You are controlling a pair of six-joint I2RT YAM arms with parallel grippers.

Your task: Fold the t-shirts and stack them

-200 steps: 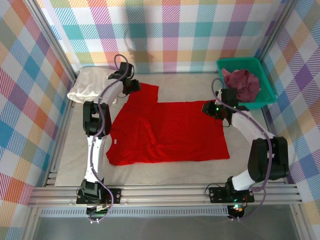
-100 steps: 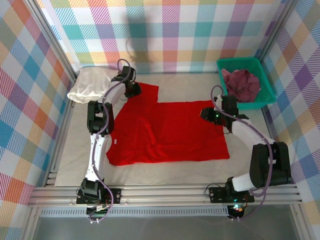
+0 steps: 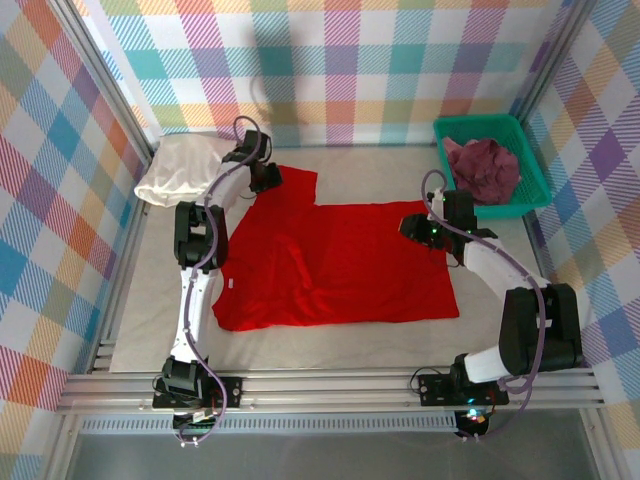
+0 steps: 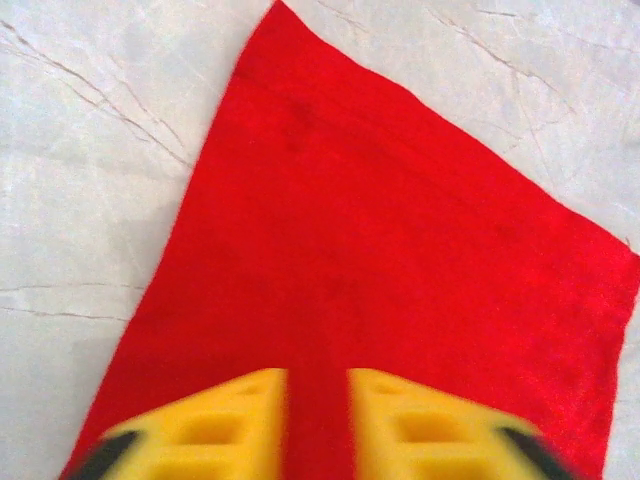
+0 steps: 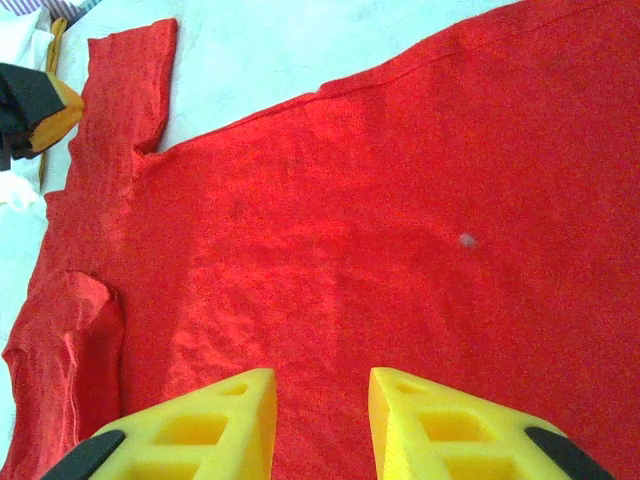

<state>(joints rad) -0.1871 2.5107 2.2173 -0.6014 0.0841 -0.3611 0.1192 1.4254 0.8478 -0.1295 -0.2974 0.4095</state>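
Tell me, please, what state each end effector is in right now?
Left end effector: fingers slightly apart over a sleeve of the bright red cloth t-shirt; grip cannot be told.
Right end effector: open above the same t-shirt, holding nothing.

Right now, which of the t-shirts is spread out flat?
The red t-shirt, laid open in the middle. The cream-white t-shirt is bunched far left; the maroon t-shirt sits crumpled in the green basket.

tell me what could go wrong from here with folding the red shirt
1. The left pincer hovers over the far sleeve of the red t-shirt, near the cream t-shirt; a sloppy grab might snag both.
2. A flap lies doubled over at the shirt's left end, so folding now would likely trap that crease.
3. The right pincer sits inside the edge, so it may pinch mid-cloth.
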